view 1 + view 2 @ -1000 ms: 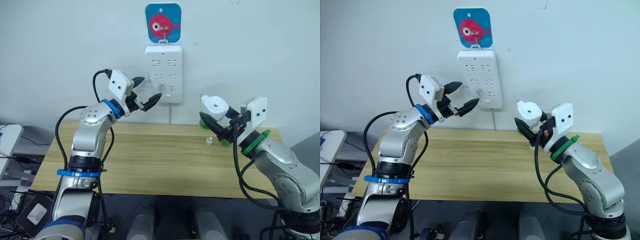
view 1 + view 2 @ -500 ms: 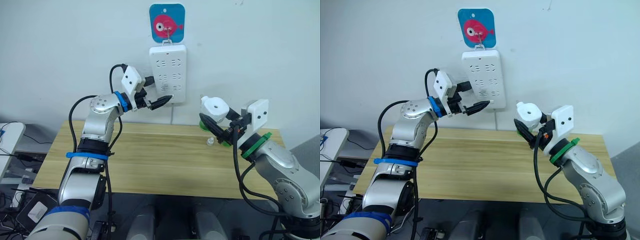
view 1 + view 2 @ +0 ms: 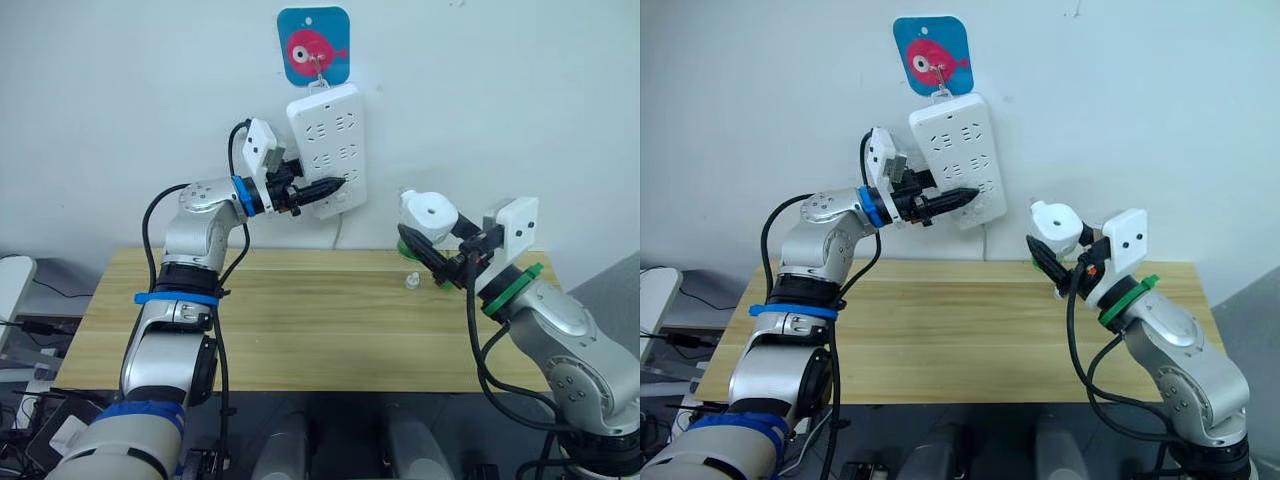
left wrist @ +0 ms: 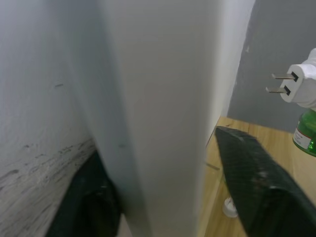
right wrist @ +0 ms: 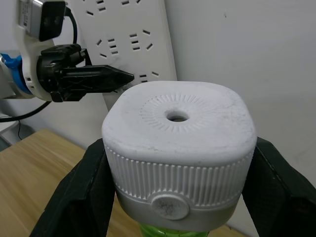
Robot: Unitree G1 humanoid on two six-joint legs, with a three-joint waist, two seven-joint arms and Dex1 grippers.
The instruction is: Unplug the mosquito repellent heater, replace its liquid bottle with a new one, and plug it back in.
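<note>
A wooden table (image 3: 300, 320) is standing against a white wall; a power strip (image 3: 328, 150) is hanging there, tilted, under a fish plaque (image 3: 313, 46); the left gripper (image 3: 325, 186) is pinching the strip's edge; the right gripper (image 3: 437, 265), at the far right, is clamping the heater (image 3: 428, 215), vent facing up, axis roughly upright, a green bottle (image 4: 307, 133) beneath it; a small cap (image 3: 411, 281) is lying on the table nearby.

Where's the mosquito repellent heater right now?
The mosquito repellent heater is held in the right gripper above the table's right rear corner, unplugged, to the right of the wall power strip.
</note>
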